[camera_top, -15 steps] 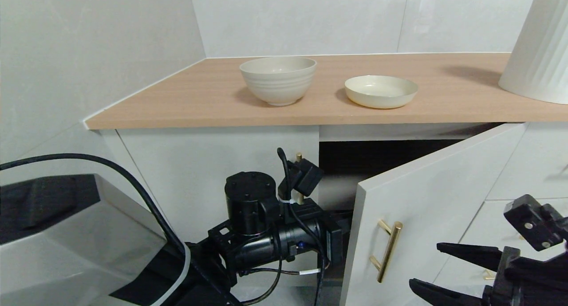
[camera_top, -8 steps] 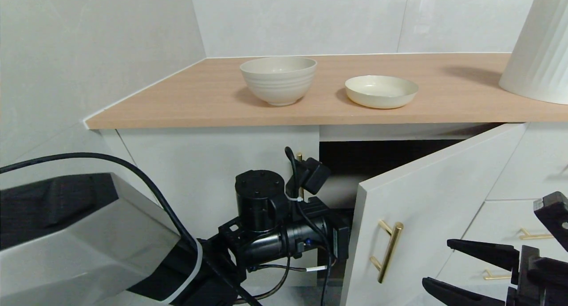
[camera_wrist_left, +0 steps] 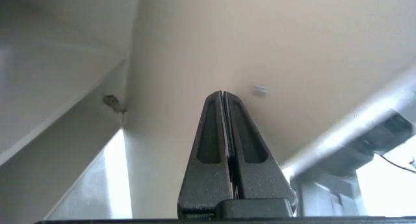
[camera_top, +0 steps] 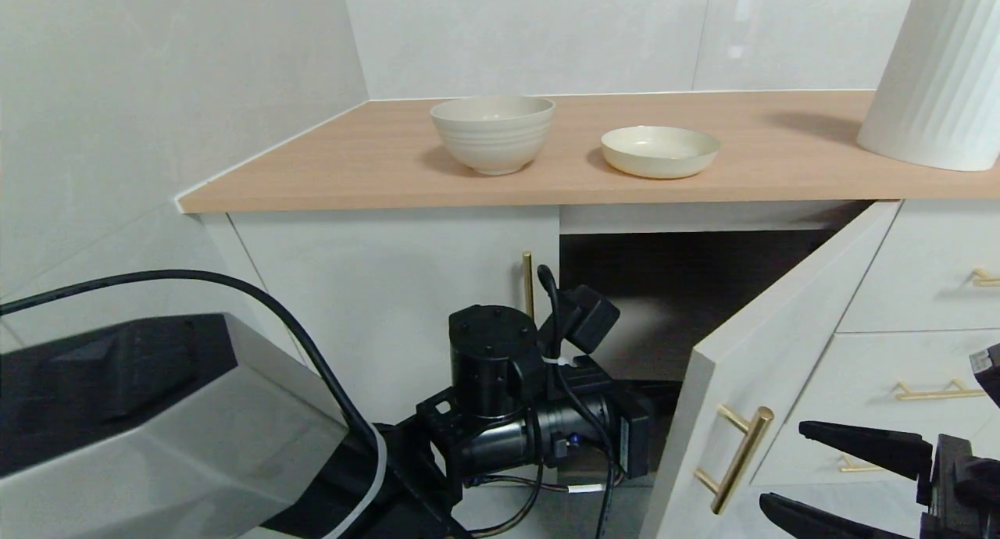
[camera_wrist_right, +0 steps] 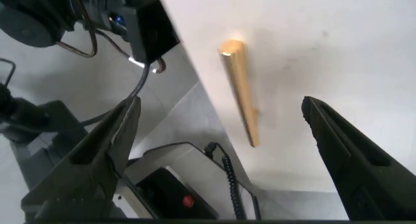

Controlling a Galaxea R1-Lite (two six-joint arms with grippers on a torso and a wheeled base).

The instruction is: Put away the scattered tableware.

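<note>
Black fingers of the left gripper are pressed flat together with nothing between them. Their tips point at a pale panel that I take for the inner face of the cabinet door. I cannot tell whether they touch it. That closed shape looks suited to nudging the door outward, not to grasping.

The right gripper hangs on the door's outer side with its fingers spread wide. From its wrist, the brass handle lies between the two tips and apart from both. I'd judge that a stance for taking the handle.

The door stands partly open, and the dark cupboard behind it is presumably where the tableware belongs. Above the door runs the wooden countertop. On it, a ribbed cream bowl sits beyond the door's free edge, and a shallow dish sits over the opening. The two are near each other but apart, and neither is held. A white ribbed shade stands past the door's hinge side.
</note>
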